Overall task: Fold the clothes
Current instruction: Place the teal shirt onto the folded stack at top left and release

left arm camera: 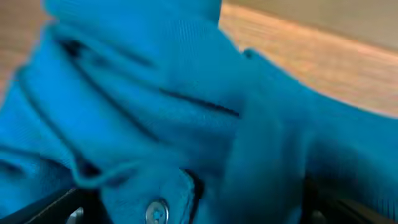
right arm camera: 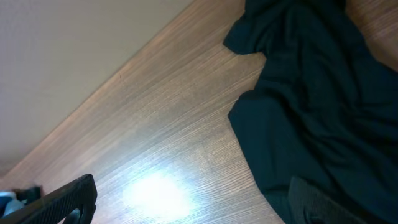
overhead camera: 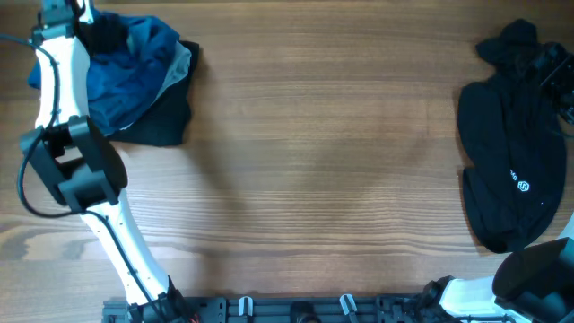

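A crumpled blue garment (overhead camera: 134, 72) lies at the table's far left, on top of a black garment (overhead camera: 166, 121). My left gripper (overhead camera: 90, 27) is over the blue pile. In the left wrist view blue cloth (left arm camera: 155, 93) with a metal snap fills the frame and shows between the spread fingers (left arm camera: 193, 208). A black garment with a small white logo (overhead camera: 507, 161) lies spread at the right edge. My right gripper (right arm camera: 186, 202) is open and empty, high over that black garment (right arm camera: 311, 112).
The wooden table (overhead camera: 323, 161) stretches between the two piles. The left arm (overhead camera: 81, 170) runs along the left edge. The right arm's base (overhead camera: 529, 274) is at the front right. A wall shows beyond the table's edge in the right wrist view (right arm camera: 74, 50).
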Tool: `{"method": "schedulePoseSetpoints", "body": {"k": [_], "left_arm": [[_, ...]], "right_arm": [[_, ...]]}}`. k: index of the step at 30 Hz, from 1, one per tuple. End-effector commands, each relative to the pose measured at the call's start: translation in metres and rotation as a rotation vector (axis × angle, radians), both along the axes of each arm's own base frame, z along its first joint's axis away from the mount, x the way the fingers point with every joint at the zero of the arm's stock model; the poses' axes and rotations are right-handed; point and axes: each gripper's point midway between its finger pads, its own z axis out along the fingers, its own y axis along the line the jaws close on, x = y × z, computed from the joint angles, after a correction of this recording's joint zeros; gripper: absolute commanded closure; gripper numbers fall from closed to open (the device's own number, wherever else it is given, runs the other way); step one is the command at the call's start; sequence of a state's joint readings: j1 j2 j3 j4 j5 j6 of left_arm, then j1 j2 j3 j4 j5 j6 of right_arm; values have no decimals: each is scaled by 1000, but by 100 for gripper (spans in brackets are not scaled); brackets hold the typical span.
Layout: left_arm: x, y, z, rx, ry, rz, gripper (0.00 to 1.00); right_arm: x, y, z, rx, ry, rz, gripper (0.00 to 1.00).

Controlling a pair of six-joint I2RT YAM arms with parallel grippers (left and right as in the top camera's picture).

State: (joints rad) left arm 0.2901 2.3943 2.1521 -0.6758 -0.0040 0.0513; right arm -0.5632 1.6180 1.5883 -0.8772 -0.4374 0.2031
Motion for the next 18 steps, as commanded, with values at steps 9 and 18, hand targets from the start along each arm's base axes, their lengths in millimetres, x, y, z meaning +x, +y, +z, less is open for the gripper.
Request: {"method": "schedulePoseSetpoints", "body": {"k": [9, 18], "left_arm": [[-4, -30, 0, -87, 27, -35, 0], [-49, -51, 216, -2, -298, -66, 0]], "right_arm": [[4, 2, -3, -8, -1, 24, 0], [20, -7, 71, -206, -210, 90, 0]]}}
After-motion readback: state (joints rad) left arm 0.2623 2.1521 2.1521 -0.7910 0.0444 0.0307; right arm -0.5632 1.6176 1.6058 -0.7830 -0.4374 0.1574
